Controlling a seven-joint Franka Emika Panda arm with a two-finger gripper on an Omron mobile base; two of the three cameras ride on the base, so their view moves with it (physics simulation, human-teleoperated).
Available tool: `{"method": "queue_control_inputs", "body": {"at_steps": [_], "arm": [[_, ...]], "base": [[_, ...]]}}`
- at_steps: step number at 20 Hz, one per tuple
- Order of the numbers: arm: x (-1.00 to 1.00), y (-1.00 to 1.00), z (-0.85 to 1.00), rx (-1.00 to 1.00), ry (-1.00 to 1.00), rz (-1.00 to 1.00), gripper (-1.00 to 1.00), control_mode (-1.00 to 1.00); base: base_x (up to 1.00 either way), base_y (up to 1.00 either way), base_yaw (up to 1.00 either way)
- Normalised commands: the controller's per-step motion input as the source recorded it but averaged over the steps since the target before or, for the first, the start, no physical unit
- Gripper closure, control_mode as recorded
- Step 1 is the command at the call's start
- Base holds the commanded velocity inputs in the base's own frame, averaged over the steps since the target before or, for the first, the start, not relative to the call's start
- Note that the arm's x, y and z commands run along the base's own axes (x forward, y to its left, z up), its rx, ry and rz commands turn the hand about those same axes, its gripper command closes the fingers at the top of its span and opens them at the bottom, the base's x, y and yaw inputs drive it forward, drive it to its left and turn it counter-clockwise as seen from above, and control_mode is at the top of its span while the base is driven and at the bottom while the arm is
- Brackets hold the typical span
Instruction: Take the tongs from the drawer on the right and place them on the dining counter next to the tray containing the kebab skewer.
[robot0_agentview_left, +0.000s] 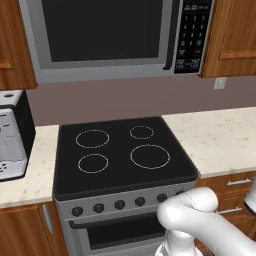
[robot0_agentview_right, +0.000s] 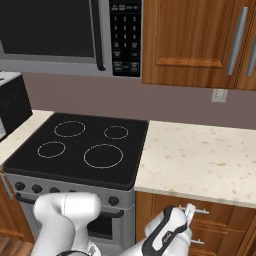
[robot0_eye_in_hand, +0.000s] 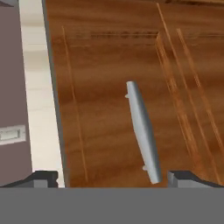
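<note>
Brown wood fills the hand view: the closed drawer (robot0_eye_in_hand: 113, 109) front, with its silver bar handle (robot0_eye_in_hand: 142, 131) running slantwise across it. The gripper (robot0_eye_in_hand: 111, 177) hangs close before that front with its jaws spread wide, one dark fingertip (robot0_eye_in_hand: 43, 178) out past the drawer's edge, the other (robot0_eye_in_hand: 188, 177) just beyond the handle's lower end, nothing between them. From the right base view the hand sits low at the drawers (robot0_agentview_right: 200, 210) beside the black stove (robot0_agentview_right: 80, 147), under the beige counter (robot0_agentview_right: 200, 155).

Grained brown wooden drawer (robot0_eye_in_hand: 109, 109) front carries a smooth silver metal handle (robot0_eye_in_hand: 142, 131).
</note>
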Motion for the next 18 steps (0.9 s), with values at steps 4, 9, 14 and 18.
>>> {"method": "queue_control_inputs", "body": {"at_steps": [4,9,14,18], "arm": [[0.22,-0.21,-0.25,0.17,0.0,0.07,-1.0,-1.0],[0.11,-0.23,-0.13,0.05,0.0,0.09,-1.0,-1.0],[0.05,-0.13,-0.14,0.0,-0.04,0.05,-1.0,-1.0],[0.39,-0.08,-0.26,0.0,-0.08,0.04,-1.0,-1.0]], "base": [[0.0,0.0,0.0],[0.0,0.0,0.0],[0.0,0.0,0.0],[0.0,0.0,0.0]]}}
